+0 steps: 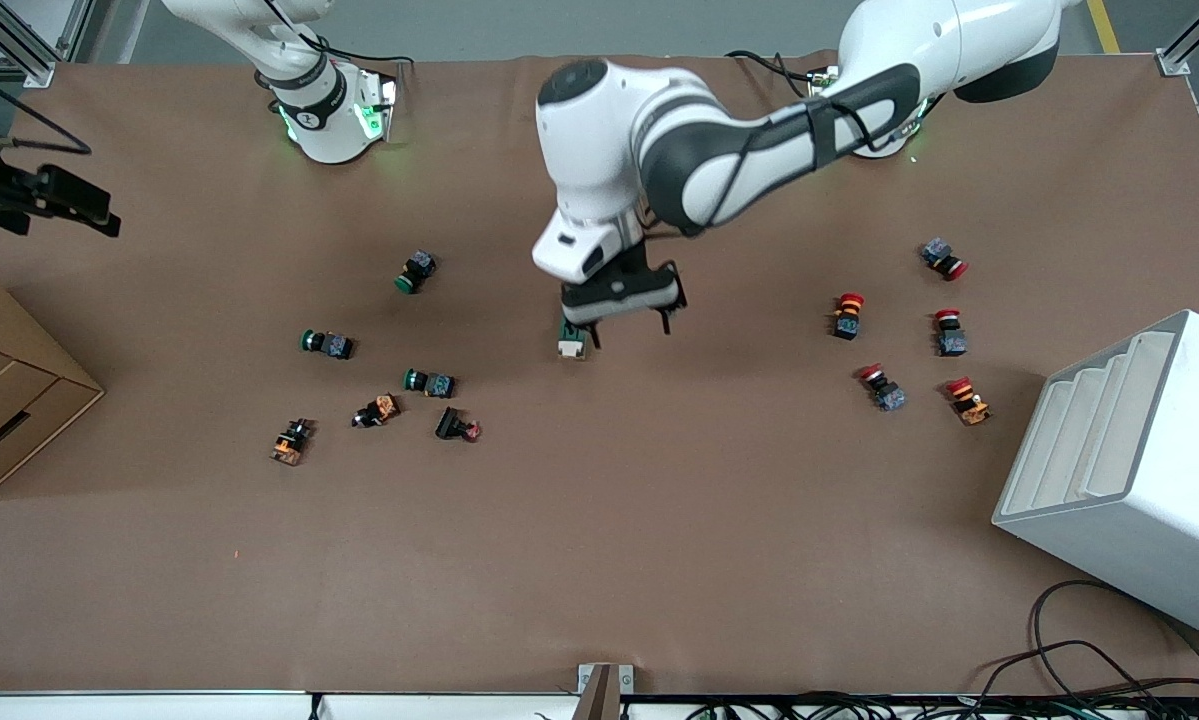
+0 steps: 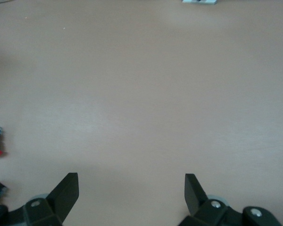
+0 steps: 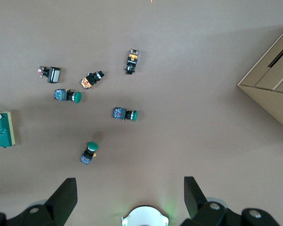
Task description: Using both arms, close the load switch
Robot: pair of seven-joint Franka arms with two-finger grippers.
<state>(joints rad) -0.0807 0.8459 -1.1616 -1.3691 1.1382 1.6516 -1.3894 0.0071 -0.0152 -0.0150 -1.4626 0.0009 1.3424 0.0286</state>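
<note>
Progress looks early: load switch (image 1: 574, 341) lies untouched on the brown table (image 1: 659, 560) near its middle, dark green body with a white piece at one end, and neither arm has a grip on it. Left gripper (image 1: 631, 322) hangs well above the table just beside the switch, toward the left arm's end; its fingers (image 2: 66, 190) are spread wide with only bare table between them, so the switch is not yet between the jaws. Right gripper (image 3: 130, 193) is high above the right arm's end of the table, spread apart and carrying nothing; that arm is moving. Whether the lever is already closed cannot be told. Judged remaining: bring both grippers onto the switch, steady the body with one, and press the lever shut with the other. Counts: one load switch; three green-capped push buttons (image 1: 327, 343) and three more small black or orange parts (image 1: 289, 441) toward the right arm's end; five red-capped push buttons (image 1: 846, 314) toward the left arm's end. One cardboard box (image 1: 9, 400) and one white rack (image 1: 1129, 470) sit at the table's ends.
</note>
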